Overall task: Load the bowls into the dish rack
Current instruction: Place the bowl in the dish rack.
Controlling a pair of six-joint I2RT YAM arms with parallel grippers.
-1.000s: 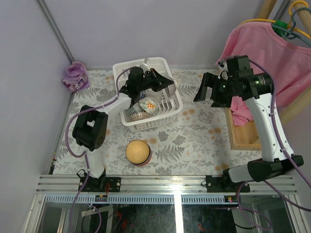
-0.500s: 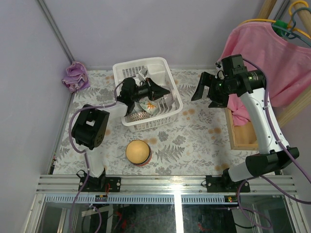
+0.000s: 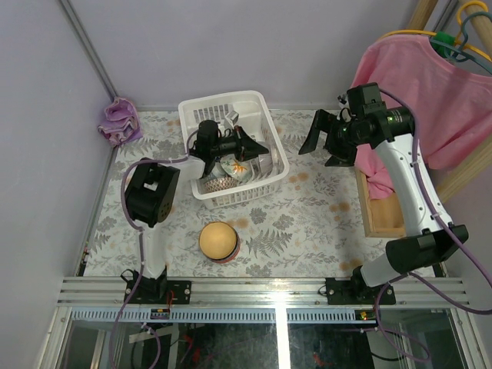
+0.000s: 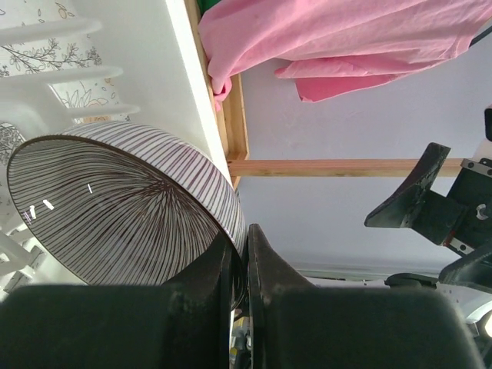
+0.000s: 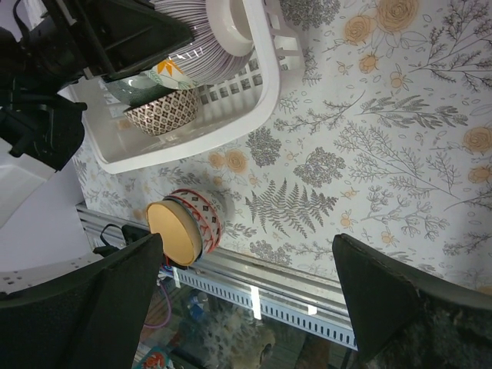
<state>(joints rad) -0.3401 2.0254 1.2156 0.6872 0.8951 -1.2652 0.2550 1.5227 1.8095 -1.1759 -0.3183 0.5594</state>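
Note:
The white dish rack (image 3: pixel 200 115) stands at the back left of the table. My left gripper (image 3: pixel 247 146) reaches into it, shut on the rim of a brown-striped bowl (image 4: pixel 115 207), which stands on edge against the rack wall (image 4: pixel 181 69). Its jaws pinch the bowl's edge (image 4: pixel 240 246). Beside it in the rack lie a white bowl with an orange flower (image 3: pixel 237 167) and a grey patterned bowl (image 3: pixel 217 183). An orange-yellow bowl (image 3: pixel 219 241) with a red-patterned outside (image 5: pixel 201 219) sits on the table in front of the rack. My right gripper (image 3: pixel 323 142) hovers open to the right of the rack, holding nothing.
A purple cloth (image 3: pixel 119 121) lies at the back left corner. A pink garment (image 3: pixel 430 84) hangs at the right over a wooden box (image 3: pixel 380 207). The metal rail (image 3: pixel 269 290) runs along the near edge.
My left gripper has swung lower into the rack with the striped bowl. My right gripper has drifted a little left and back, still open.

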